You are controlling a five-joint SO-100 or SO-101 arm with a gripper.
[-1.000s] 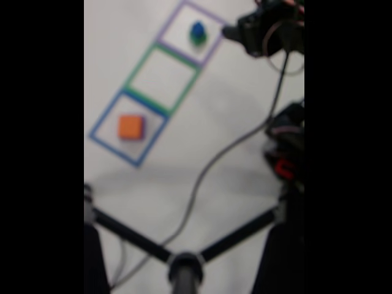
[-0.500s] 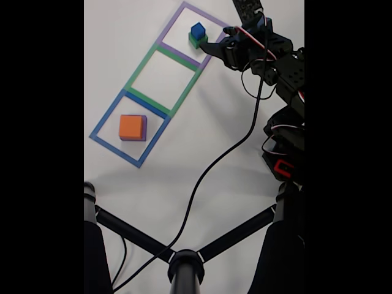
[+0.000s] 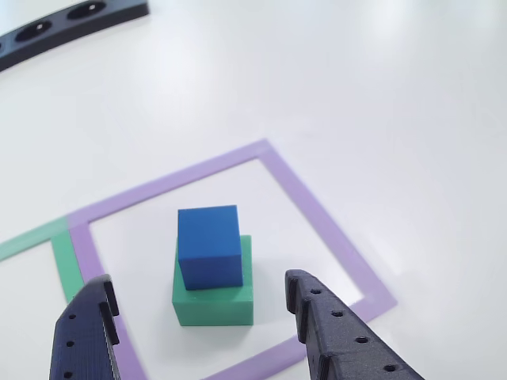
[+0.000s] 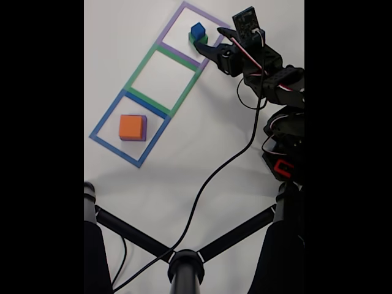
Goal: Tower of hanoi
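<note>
Three tape squares lie in a diagonal row on the white surface point(image 4: 184, 171): a purple tape outline point(image 4: 211, 52) at the upper end, a green tape outline point(image 4: 136, 72) in the middle, and a blue tape outline point(image 4: 103, 122) at the lower end of the fixed view. Four foam blocks show in that view, stacked in two pairs. Inside the purple outline point(image 3: 317, 214) the small matte blue foam cube point(image 3: 209, 245) sits on the bigger green foam block point(image 3: 215, 305), shifted toward the green block's far edge and turned a little against it. Inside the blue outline the salmon-orange foam block point(image 4: 131, 127) rests on the flat purple foam block point(image 4: 144, 128), of which a thin edge shows along the right and lower sides. The green outline in the middle holds nothing.

One arm reaches in from the right of the fixed view, its dark end effector point(image 4: 207, 44) just beside the blue-and-green stack. In the other view the end effector point(image 3: 202, 317) has its two dark perforated fingers spread wide, one finger point(image 3: 85, 332) at the left and the other point(image 3: 333, 332) at the right, with the stack between them and touching neither. A black cable point(image 4: 208, 177) trails from the arm down across the surface to a black three-legged stand point(image 4: 184, 263) at the bottom. A dark curved bar with oval holes point(image 3: 71, 20) lies at the top left of the other view, well apart from the stack.
</note>
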